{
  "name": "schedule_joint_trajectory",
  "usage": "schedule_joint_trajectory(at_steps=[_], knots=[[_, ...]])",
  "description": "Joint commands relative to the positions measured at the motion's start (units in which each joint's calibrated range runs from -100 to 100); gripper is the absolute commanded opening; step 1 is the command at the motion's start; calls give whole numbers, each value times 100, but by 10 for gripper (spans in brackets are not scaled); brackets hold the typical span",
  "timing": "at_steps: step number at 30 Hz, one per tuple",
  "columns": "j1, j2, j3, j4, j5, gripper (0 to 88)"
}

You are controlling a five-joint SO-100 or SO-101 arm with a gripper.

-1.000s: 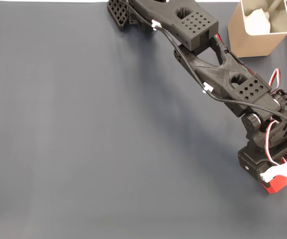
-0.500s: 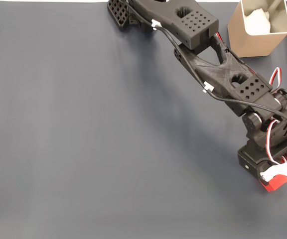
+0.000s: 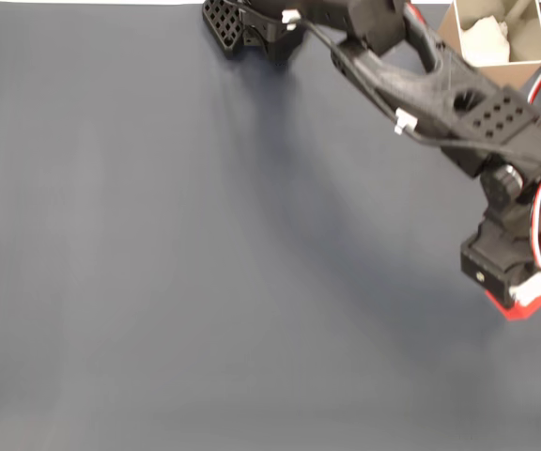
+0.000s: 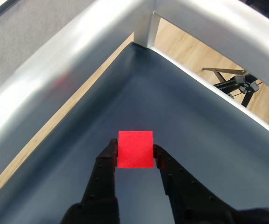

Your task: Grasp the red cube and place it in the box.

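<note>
In the wrist view the red cube (image 4: 135, 149) sits squarely between my two black fingers (image 4: 107, 161), and my gripper (image 4: 134, 148) is shut on it, held above the dark mat near the table's corner. In the fixed view the gripper (image 3: 517, 299) is at the right edge, below the black arm, with part of the red cube (image 3: 522, 310) peeking out under it beside a white part. The tan box (image 3: 524, 68) stands at the top right, partly behind the arm, well apart from the cube.
A dark blue-grey mat (image 3: 205, 263) covers the table. Something white and crumpled (image 3: 485, 38) lies in the box. A metal rim (image 4: 78, 51) borders the table corner; beyond it are wooden floor and a black stand (image 4: 235, 84).
The arm has swung up and to the right in the fixed view, carrying the gripper and the red cube with it; the forearm now covers part of the box.
</note>
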Motion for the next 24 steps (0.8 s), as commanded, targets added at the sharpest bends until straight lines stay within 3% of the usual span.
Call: schedule_joint_trajectory(at_steps=[1, 24], knots=[[-110, -1278, 718, 39, 29, 39], [-827, -5620, 5052, 253, 107, 14]])
